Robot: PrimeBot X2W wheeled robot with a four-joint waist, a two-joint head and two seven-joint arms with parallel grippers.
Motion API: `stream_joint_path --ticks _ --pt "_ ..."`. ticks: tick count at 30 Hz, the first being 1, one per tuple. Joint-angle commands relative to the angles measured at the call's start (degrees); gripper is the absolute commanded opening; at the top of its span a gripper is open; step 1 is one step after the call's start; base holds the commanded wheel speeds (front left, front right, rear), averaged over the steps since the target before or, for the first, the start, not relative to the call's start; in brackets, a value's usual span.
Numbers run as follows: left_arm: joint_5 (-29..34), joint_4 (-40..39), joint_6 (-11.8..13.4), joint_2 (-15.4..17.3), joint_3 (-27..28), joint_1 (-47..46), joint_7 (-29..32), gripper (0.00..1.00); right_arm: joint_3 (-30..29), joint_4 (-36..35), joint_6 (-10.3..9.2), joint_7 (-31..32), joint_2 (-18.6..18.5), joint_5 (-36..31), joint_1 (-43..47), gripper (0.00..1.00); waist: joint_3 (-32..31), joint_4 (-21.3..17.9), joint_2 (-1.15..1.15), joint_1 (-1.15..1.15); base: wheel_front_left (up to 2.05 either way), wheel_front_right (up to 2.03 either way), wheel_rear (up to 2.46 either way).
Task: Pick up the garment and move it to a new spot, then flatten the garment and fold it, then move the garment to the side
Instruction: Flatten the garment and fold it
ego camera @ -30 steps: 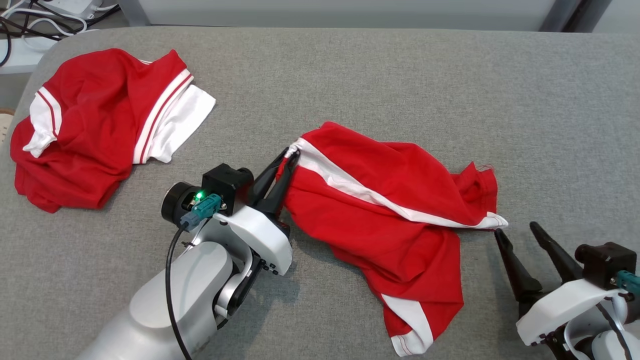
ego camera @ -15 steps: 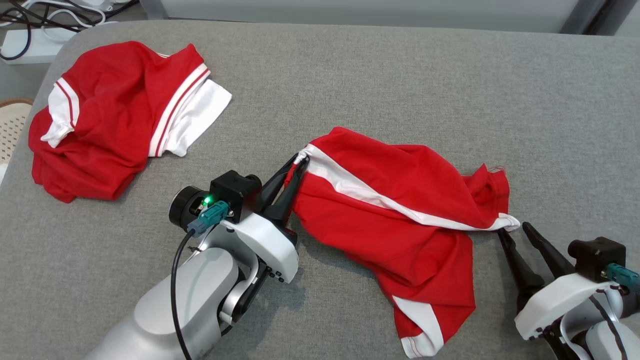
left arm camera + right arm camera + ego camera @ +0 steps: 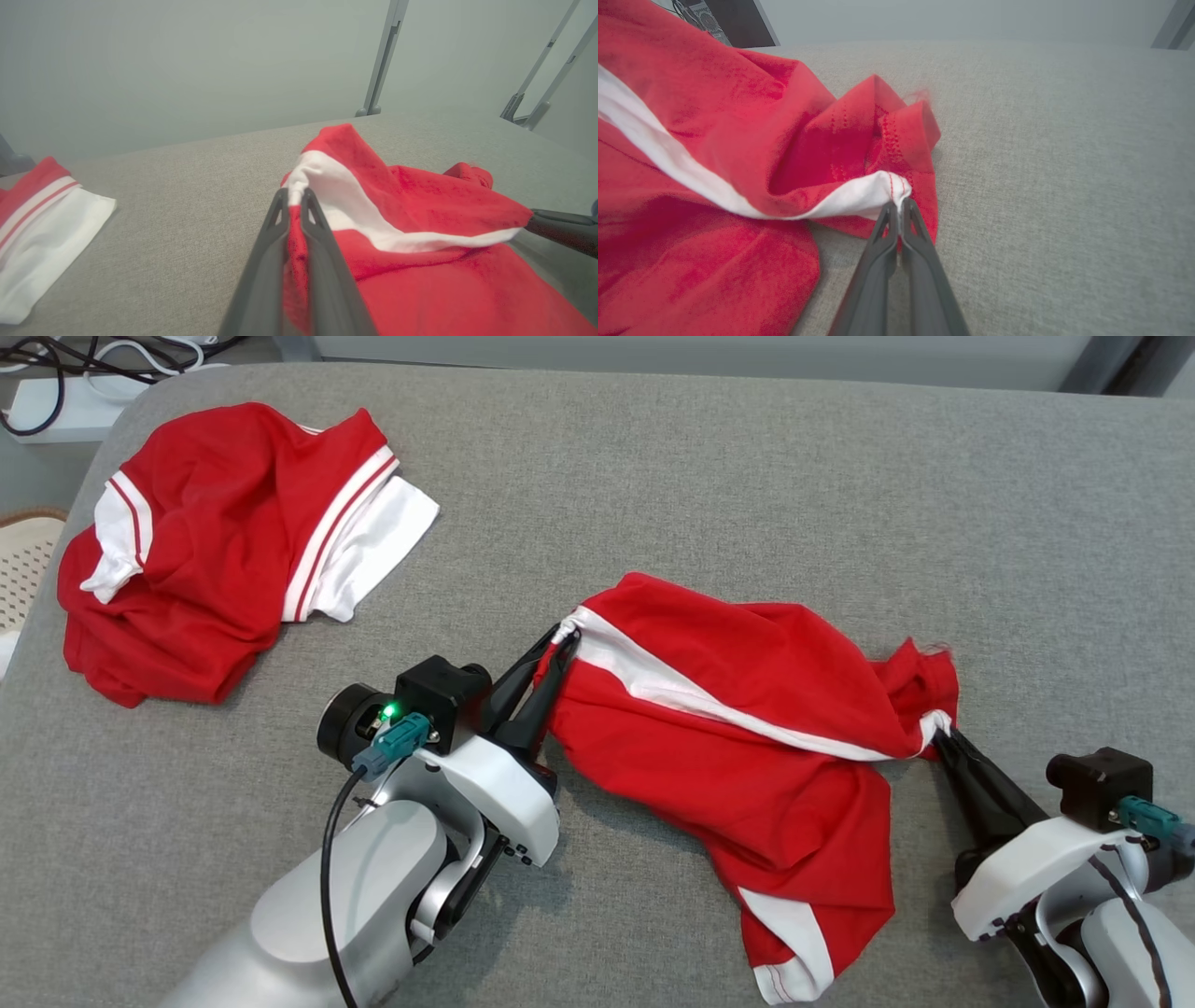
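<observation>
a: where does the thing lie?
b: on the grey padded table [image 3: 747,476], about mid-table and toward the robot's side. the red garment [image 3: 747,747] is crumpled there, well apart from the other red garment [image 3: 205,551] heaped at the far left corner.
a: and the hold on it?
b: a white band [image 3: 672,686] runs across it end to end. the left gripper [image 3: 563,637] is clamped on the band's left end. the right gripper [image 3: 943,733] is pinched tight on the right end. both wrist views show white cloth squeezed between the tips.
a: so the lift is the step in hand?
b: i'd judge so. raise both ends together and level, so the band draws straight between them and the body hangs free below instead of dragging on the table.
a: what could spoil it?
b: the right pinch takes only the very tip of that corner, so a jerk might pull it out. ease the ends apart, no harder than straightens the band. the lower flap [image 3: 789,952] lies bunched toward the robot, so lift high enough for it to clear.
</observation>
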Motion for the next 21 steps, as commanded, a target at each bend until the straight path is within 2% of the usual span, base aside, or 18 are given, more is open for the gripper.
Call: stream_joint_path --ticks 1,6,11,17,21 --pt "0.5 -1.3 0.6 1.8 2.2 -0.7 -0.3 0.0 1.0 -1.0 0.19 -1.2 -1.4 0.4 -0.6 0.0 -0.1 -0.1 0.0 0.0 0.0 0.0 0.0" --pt "0.5 -2.3 0.5 2.2 3.5 -0.4 -0.5 0.0 -0.6 -2.5 0.19 -3.6 -2.5 0.1 -0.7 0.0 -1.1 -1.0 0.0 0.0 0.0 0.0 0.0" --pt "-0.1 -5.8 -0.6 2.8 7.3 -0.2 -0.8 0.0 -3.8 -7.9 0.19 -5.6 -3.5 -1.3 -1.1 0.0 -2.5 -2.3 0.0 0.0 0.0 0.0 0.0" --pt "-4.2 -11.7 -5.7 4.6 13.6 -1.4 -0.7 0.0 -6.9 -15.0 0.19 -4.9 -5.6 -3.6 -3.3 0.0 -4.6 -3.7 0.0 0.0 0.0 0.0 0.0" --pt "-10.9 -15.0 -9.4 5.7 17.2 -4.0 2.7 0.0 -8.7 -19.1 0.19 -2.9 -7.3 -4.5 -6.4 0.0 -6.1 -4.5 0.0 0.0 0.0 0.0 0.0"
